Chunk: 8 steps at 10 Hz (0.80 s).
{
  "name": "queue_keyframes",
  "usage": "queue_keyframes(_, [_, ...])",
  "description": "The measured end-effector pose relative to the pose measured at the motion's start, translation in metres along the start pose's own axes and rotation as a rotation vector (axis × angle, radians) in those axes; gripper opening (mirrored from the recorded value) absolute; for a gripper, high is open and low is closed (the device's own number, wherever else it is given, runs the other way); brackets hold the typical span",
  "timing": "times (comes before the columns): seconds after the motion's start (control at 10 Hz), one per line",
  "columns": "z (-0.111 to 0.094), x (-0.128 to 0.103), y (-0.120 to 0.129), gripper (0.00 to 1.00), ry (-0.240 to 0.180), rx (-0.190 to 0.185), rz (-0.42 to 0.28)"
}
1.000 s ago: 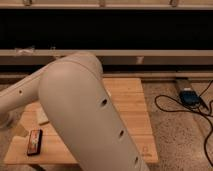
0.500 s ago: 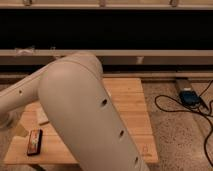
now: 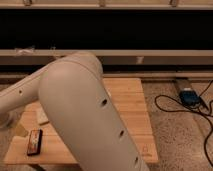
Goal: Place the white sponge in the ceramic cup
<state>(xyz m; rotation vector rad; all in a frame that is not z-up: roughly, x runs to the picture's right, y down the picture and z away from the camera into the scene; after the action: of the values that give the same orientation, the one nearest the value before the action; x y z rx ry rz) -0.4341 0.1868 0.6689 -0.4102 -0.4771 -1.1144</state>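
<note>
My white arm (image 3: pixel 80 115) fills the middle of the camera view and covers most of the wooden table (image 3: pixel 127 100). The gripper is partly in view at the left edge, over the table's left side. Left of the arm, a small off-white pad (image 3: pixel 43 118) lies on the table, partly covered; it looks like the white sponge, but I cannot tell for certain. The ceramic cup is hidden.
A black-and-red device (image 3: pixel 34 142) lies near the table's front left corner. On the speckled floor to the right sits a blue box (image 3: pixel 188 96) with black cables (image 3: pixel 170 107) trailing from it. A long dark recess and ledge (image 3: pixel 150 57) run behind the table.
</note>
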Motion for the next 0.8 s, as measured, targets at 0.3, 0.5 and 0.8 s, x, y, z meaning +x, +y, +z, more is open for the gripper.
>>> queue_keyframes(0.3, [0.0000,0.0000,-0.0001,0.80,0.000,0.000,0.000])
queue_keyframes(0.5, [0.0000,0.0000,0.0000,0.80,0.000,0.000,0.000])
queue_keyframes(0.8, [-0.0017,0.0028,0.0014,0.80,-0.006,0.005,-0.004])
